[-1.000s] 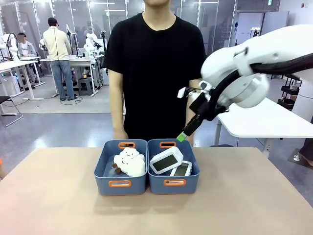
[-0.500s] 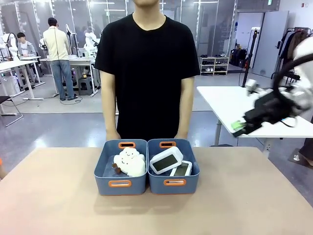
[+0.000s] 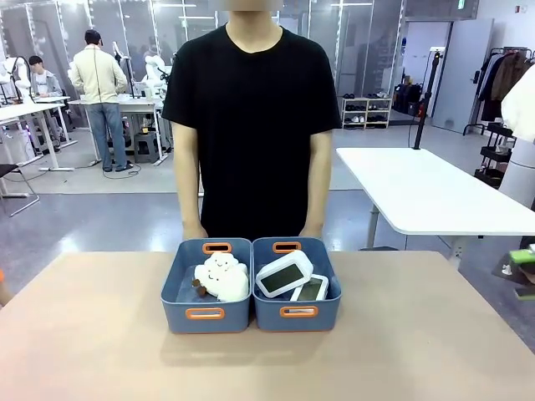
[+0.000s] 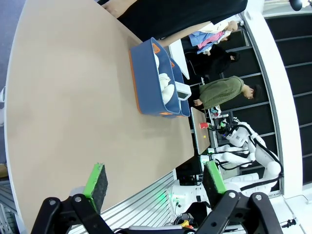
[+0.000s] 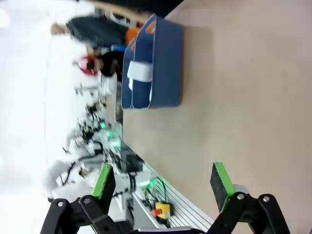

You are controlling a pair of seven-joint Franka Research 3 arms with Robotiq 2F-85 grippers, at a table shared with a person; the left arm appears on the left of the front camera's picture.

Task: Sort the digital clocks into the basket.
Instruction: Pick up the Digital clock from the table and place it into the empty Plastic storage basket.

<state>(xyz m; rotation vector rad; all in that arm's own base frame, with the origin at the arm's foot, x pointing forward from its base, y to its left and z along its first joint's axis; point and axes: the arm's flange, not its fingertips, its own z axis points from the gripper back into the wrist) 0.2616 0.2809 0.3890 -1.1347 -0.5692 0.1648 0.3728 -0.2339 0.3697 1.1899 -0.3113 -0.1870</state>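
Two white digital clocks lie in the right blue-grey basket (image 3: 266,316): the larger clock (image 3: 284,274) leans on the slimmer clock (image 3: 311,289). In the right wrist view my right gripper (image 5: 161,183) stands open and empty above the table, well back from the basket (image 5: 163,68), where a white clock (image 5: 139,70) shows. One of its green fingertips (image 3: 523,256) peeks in at the front view's right edge. My left gripper (image 4: 154,179) is open too, with nothing in it and far from the baskets (image 4: 146,80).
The twin left basket (image 3: 177,314) touches the right one and holds a white cloud plush (image 3: 221,276). A person in a black shirt (image 3: 251,109) stands just behind the baskets. Bare tan table (image 3: 100,351) surrounds them.
My right arm has swung away from above the right basket, off to the right and down to the front view's edge. The clocks and baskets have not moved.
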